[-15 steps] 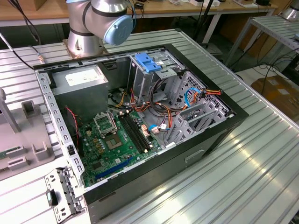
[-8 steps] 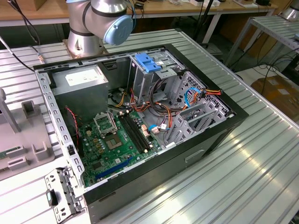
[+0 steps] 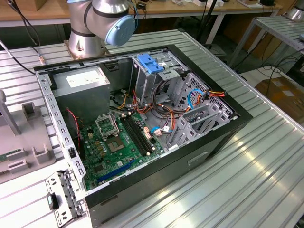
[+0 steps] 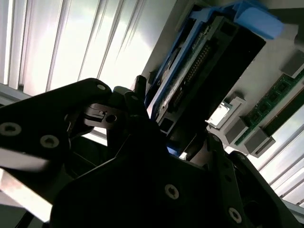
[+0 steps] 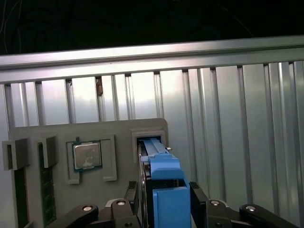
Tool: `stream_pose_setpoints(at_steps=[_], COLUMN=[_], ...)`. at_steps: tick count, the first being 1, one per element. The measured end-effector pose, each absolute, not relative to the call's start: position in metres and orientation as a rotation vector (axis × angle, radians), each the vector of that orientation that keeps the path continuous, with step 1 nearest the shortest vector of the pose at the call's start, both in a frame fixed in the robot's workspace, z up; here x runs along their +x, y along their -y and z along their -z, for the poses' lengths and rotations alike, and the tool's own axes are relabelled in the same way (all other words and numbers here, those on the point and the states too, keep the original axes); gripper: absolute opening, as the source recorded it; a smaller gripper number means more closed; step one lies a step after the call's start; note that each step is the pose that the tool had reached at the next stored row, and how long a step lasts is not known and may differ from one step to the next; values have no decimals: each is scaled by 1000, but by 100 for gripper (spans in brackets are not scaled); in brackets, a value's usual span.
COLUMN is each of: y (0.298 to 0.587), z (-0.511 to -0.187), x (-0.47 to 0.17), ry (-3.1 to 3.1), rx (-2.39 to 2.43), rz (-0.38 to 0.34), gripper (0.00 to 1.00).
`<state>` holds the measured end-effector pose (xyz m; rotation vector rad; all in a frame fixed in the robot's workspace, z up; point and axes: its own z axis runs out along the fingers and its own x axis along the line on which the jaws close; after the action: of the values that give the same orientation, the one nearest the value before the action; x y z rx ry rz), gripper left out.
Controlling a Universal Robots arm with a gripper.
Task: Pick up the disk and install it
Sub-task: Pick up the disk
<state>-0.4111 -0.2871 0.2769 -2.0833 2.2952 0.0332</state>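
The disk (image 5: 166, 190) is a dark slab in a bright light-blue carrier, standing on edge in a slot of a grey holder tray (image 5: 118, 130). My gripper (image 5: 164, 192) straddles it, with one dark finger beside each flat side. In the second wrist view the disk (image 4: 204, 61) runs up from between the fingers (image 4: 140, 90) of my gripper (image 4: 175, 118). The open computer case (image 3: 142, 118) lies on the ribbed metal table in the exterior view, with grey drive cages (image 3: 199, 118) at its right.
The holder tray also carries a processor chip (image 5: 87, 156) and memory sticks (image 5: 46, 190). In the case sit a motherboard (image 3: 114, 142), a power supply (image 3: 80, 85), loose cables and a blue bracket (image 3: 149, 63). The arm's base (image 3: 95, 23) stands behind the case.
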Motion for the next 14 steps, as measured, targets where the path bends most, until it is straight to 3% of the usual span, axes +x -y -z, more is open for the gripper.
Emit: stream_pose_setpoints(at_steps=[10,11,13,14], y=[287,287,287,287], z=[-272,-272,-272,-272], x=[-411,-411,-411,-411], ry=[-2295,-2295,-2295,-2295], rx=[-2083,-2083,-2083,-2083], rz=[-33,-33,-33,-33], gripper=[54,53,40,40])
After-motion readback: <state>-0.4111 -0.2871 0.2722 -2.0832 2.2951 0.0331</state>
